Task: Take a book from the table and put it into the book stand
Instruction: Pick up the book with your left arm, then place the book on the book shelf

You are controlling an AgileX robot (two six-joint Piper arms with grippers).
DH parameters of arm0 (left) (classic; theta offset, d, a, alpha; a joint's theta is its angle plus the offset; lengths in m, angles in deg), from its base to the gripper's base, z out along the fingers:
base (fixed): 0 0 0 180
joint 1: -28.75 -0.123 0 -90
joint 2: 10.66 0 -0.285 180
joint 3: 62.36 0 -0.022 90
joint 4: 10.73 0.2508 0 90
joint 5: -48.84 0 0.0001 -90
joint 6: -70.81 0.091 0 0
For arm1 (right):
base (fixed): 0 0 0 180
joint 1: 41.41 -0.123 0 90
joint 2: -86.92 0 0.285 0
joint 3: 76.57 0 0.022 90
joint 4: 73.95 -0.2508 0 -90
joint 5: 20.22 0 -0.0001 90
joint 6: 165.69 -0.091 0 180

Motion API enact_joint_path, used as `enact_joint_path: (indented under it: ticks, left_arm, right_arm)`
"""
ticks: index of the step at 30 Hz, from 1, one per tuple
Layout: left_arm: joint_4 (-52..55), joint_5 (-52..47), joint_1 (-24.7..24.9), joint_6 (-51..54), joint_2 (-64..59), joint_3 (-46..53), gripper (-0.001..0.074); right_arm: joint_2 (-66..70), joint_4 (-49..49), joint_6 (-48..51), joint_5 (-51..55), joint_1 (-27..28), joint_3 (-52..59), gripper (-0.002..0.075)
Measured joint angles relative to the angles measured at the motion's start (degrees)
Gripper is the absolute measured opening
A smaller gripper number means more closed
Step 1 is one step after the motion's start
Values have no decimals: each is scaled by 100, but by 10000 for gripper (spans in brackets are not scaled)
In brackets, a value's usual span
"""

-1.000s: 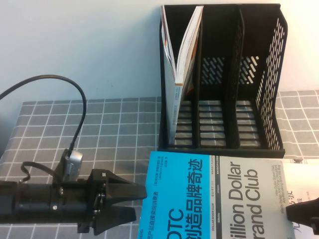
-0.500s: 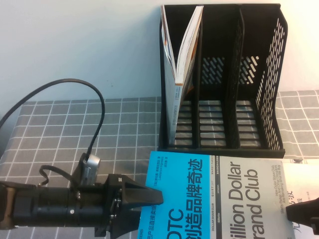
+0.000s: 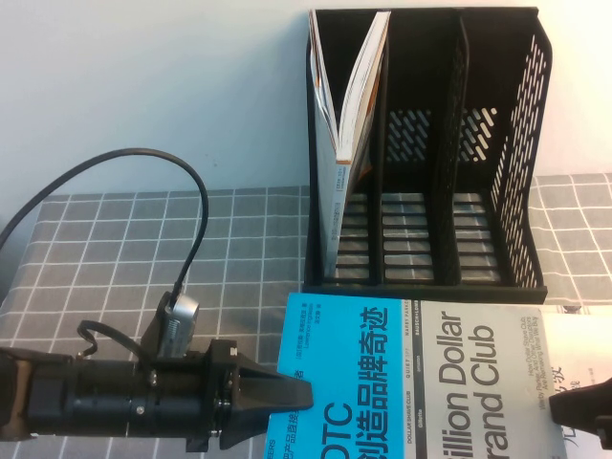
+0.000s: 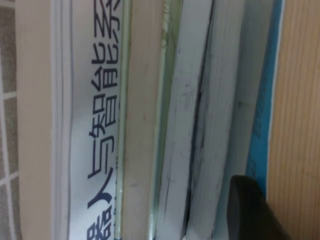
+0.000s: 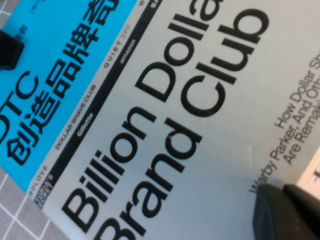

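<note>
The book (image 3: 421, 373), half bright blue and half pale grey with "Billion Dollar Brand Club", lies flat on top of a stack at the table's (image 3: 220, 239) front edge. My left gripper (image 3: 301, 394) is rolled on its side at the book's left edge, closed on it. One of its fingers (image 4: 247, 210) lies over the blue cover, and the other is hidden. The left wrist view shows the book's page edge (image 4: 220, 125). My right gripper (image 3: 579, 411) rests shut at the book's right edge, on the grey cover (image 5: 165, 115). The black book stand (image 3: 516, 143) stands behind the book.
A thin white book with an orange edge (image 3: 354, 115) leans in the stand's left compartment. The middle and right compartments hold nothing. Other books lie under the blue one (image 4: 95, 125), and a white one (image 3: 583, 349) lies at its right. A black cable (image 3: 143, 158) loops above my left arm.
My left gripper has moved right, from beside the book to over its left edge, and closed on it. The right gripper and the book have not moved.
</note>
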Motion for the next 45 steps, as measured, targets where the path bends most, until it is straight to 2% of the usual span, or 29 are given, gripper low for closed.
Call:
enact_joint_path:
  ticks: [7, 13, 20, 27, 33, 38, 41, 45]
  left_arm:
    - [0, 34, 9, 22, 125, 0, 186]
    - [61, 148, 13, -53, 489, 0, 186]
    - [800, 516, 22, -835, 1489, -492, 183]
    - [2212, 822, 26, -2560, 2301, -2054, 183]
    - [3423, 763, 26, -3801, 2340, -3690, 183]
    - [3961, 875, 106, -4469, 2198, -4744, 183]
    - [4487, 972, 396, -4836, 1971, -5373, 183]
    - [5802, 1047, 1127, -5599, 1556, -6166, 183]
  right_arm:
    - [-61, 926, -722, -7, 0, -376, 10]
    - [-796, 1651, -1439, -415, 0, -537, 10]
    - [-1543, 2038, -1751, -388, 0, -537, 10]
    - [-1609, 2105, -1851, -253, 0, -537, 10]
    - [-1609, 2118, -1891, -187, 0, -537, 10]
    - [-1609, 2118, -1895, -151, 0, -537, 10]
    - [-1609, 2118, -1895, -121, 0, -537, 10]
    - [-1609, 2118, -1895, -6, 0, -537, 10]
